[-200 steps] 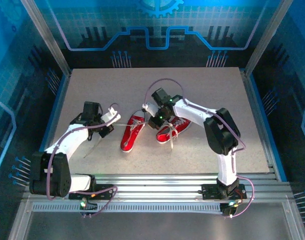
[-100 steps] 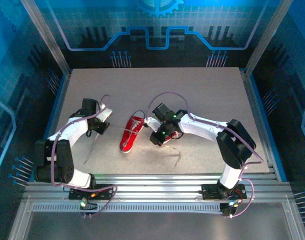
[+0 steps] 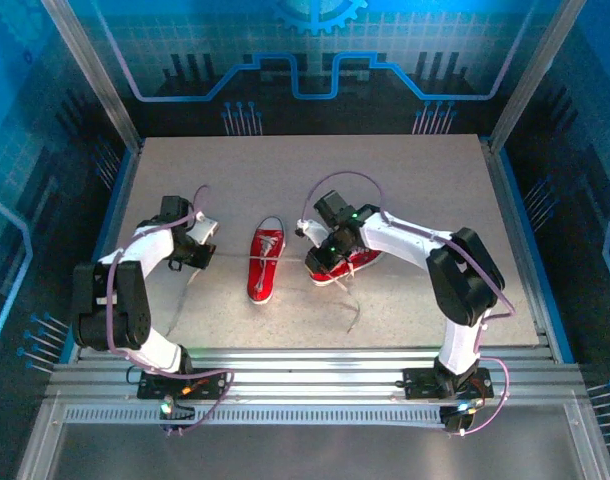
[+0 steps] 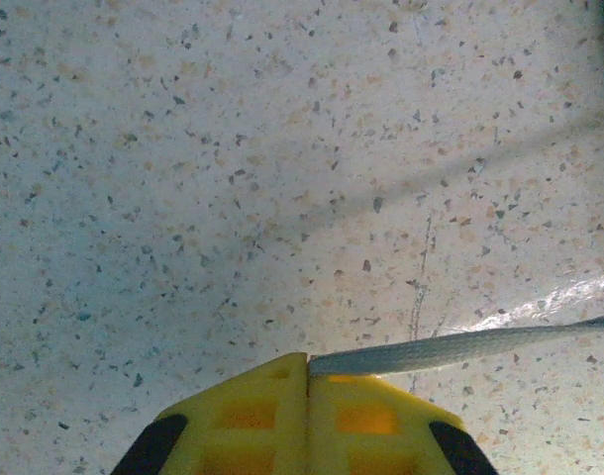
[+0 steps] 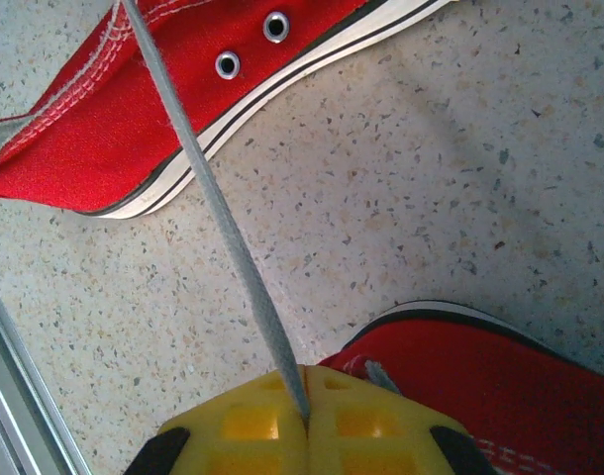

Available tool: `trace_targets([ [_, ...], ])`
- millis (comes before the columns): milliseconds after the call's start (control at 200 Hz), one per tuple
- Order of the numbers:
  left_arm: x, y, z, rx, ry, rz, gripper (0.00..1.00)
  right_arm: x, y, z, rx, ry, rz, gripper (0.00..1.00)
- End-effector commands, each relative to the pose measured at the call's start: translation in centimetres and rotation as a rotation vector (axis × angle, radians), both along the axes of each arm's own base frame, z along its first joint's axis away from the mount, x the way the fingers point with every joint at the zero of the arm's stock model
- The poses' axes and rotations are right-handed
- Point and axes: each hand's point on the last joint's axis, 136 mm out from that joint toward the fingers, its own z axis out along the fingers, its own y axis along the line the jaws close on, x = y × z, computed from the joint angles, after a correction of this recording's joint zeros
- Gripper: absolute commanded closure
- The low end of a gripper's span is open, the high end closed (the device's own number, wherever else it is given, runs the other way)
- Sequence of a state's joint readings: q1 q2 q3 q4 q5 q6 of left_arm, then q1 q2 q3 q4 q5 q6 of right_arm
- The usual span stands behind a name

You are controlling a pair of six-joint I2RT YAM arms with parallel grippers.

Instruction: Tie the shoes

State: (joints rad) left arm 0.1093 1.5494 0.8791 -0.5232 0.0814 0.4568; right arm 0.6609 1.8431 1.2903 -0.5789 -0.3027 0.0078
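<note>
1. Shoes sit side by side mid-table, a gap between them. Judgement: no finished bow that I can make out from above.
2. Left gripper is out to the left of the pair. Its fingers are clamped flat together on a white lace. The strand leaves the pinch sideways, lifted off the table and drawn straight toward the left shoe.
3. Left shoe stands sole down, between the two grippers.
4. Right gripper is in the gap, just beside the right shoe. It is clenched on a second strand that runs taut across the red canvas side of the other shoe. The strand's far end leaves the frame, so its eyelet is unconfirmed.
5. Right shoe looks tilted under the right wrist. A loose lace trails from it over the table toward the near edge.
6. Risks:
   - Both strands look tight. Further outward pull may drag or tip the light left shoe instead of cinching anything.
   - Each pinch holds only at the fingertips, so a jerk could slip the flat lace out.
   - The right wrist could nudge the right shoe or snag its loose lace when it moves.
</note>
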Motion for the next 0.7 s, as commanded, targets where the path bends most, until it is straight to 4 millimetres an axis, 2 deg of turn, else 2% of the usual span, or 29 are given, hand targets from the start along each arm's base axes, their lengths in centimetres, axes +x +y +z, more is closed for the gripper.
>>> trace_targets([
  [0,0.1,0.7,2.5,-0.033,-0.035,0.080,1.00,-0.4,-2.5,-3.0,-0.178,0.035,-0.021,1.00],
  [200,-0.9,-6.4,9.8,-0.381,-0.234,-0.109,1.00,0.4,1.0,0.1,-0.055,-0.008,0.024,1.00],
  [300,-2.0,-9.4,12.0,-0.472,-0.300,-0.211,1.00,0.8,2.0,1.4,0.001,-0.023,0.016,1.00],
  [465,-3.0,-13.2,13.5,-0.554,-0.334,-0.342,1.00,1.3,2.4,2.9,0.036,-0.046,-0.017,1.00],
  [695,-2.5,-14.8,12.9,-0.651,-0.323,-0.354,1.00,0.4,2.6,2.7,0.062,-0.007,-0.060,0.97],
])
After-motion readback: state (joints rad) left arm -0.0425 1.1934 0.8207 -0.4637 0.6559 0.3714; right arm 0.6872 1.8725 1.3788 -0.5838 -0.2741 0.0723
